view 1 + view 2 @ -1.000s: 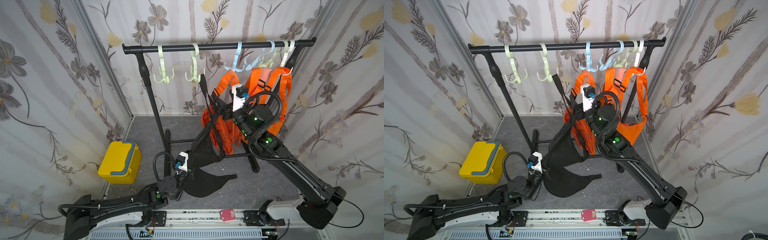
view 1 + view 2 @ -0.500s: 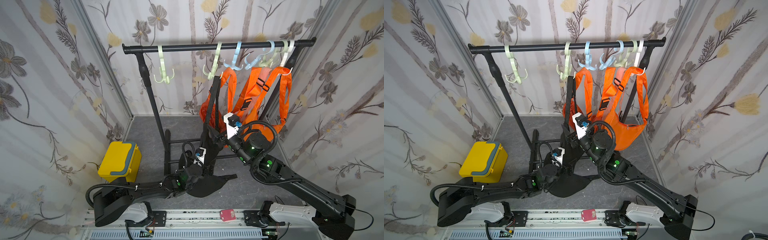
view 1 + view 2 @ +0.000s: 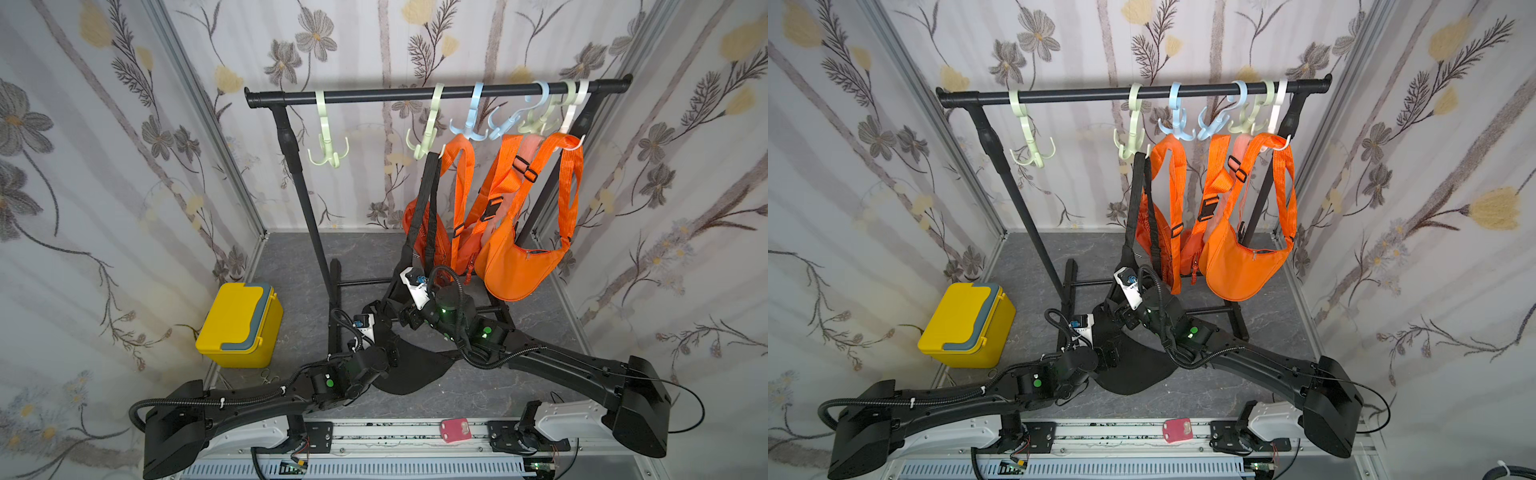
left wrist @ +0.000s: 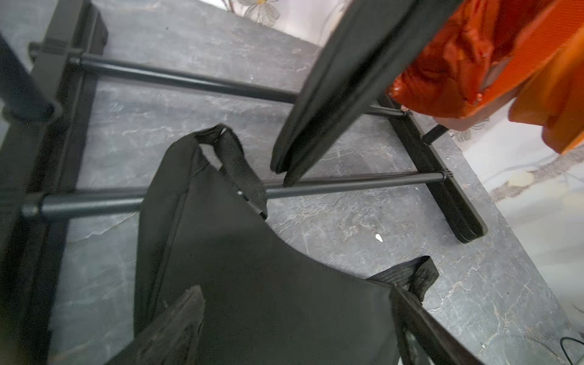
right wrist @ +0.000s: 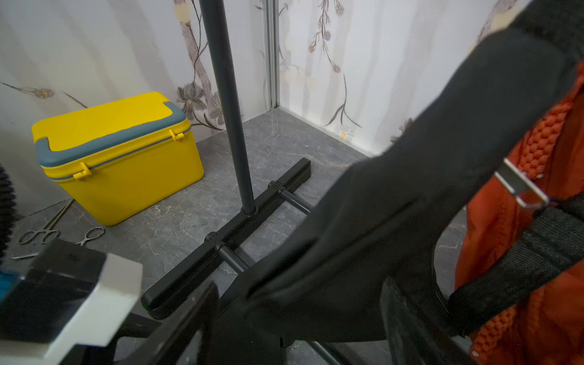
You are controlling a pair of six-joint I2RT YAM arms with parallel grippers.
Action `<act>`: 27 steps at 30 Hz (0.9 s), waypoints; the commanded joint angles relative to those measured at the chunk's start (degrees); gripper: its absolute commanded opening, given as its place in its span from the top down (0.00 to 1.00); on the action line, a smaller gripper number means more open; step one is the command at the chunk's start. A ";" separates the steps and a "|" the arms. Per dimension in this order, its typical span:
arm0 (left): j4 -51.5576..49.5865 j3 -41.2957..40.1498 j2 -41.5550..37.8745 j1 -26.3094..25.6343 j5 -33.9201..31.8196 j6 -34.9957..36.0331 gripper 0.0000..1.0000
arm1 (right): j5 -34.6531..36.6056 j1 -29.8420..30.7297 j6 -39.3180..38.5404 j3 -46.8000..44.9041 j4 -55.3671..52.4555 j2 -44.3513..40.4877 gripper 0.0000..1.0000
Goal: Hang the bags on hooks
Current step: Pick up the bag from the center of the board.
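Your black bag hangs by its strap from the pale green hook, with its body low near the middle of the floor. Your left tool and right tool are both spread, with the bag's fabric between their fingers.

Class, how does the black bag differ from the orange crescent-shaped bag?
The black bag is dark; the orange crescent bag is bright. The black bag's strap is on a green hook, the orange crescent bag's on a white hook. The black bag's body sags much lower. Both hang from the same rail.
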 commanded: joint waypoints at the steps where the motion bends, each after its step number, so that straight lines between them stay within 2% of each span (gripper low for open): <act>1: -10.28 -1.34 -1.73 0.08 0.35 -11.49 0.10 | -1.49 -0.06 2.61 0.07 -0.74 2.38 0.18; 4: -9.68 -5.89 -6.18 -0.01 2.00 -17.43 0.10 | -3.52 -0.14 4.10 -0.43 -3.12 4.42 0.16; 8: -8.73 -13.01 -16.47 0.03 2.82 -22.85 0.10 | -6.84 -0.13 6.20 -4.05 -3.62 5.07 0.16; 11: -13.04 -15.26 -22.89 0.02 3.17 -25.45 0.11 | -7.84 -0.21 7.59 -7.84 -3.07 4.93 0.15; 14: -17.07 -15.44 -26.00 0.00 4.15 -26.78 0.11 | -9.86 -0.55 8.73 -11.50 -3.06 5.99 0.15; 17: -16.85 -15.67 -25.69 0.02 6.47 -27.76 0.11 | -9.97 -1.38 10.28 -13.14 -4.15 7.68 0.15; 22: -13.48 -16.04 -18.78 -0.23 9.98 -29.27 0.11 | -13.26 -3.69 12.19 -14.65 -4.42 9.86 0.16; 27: -5.43 -17.07 -13.55 -0.28 12.75 -29.23 0.11 | -15.86 -4.09 13.17 -14.42 -3.48 12.32 0.17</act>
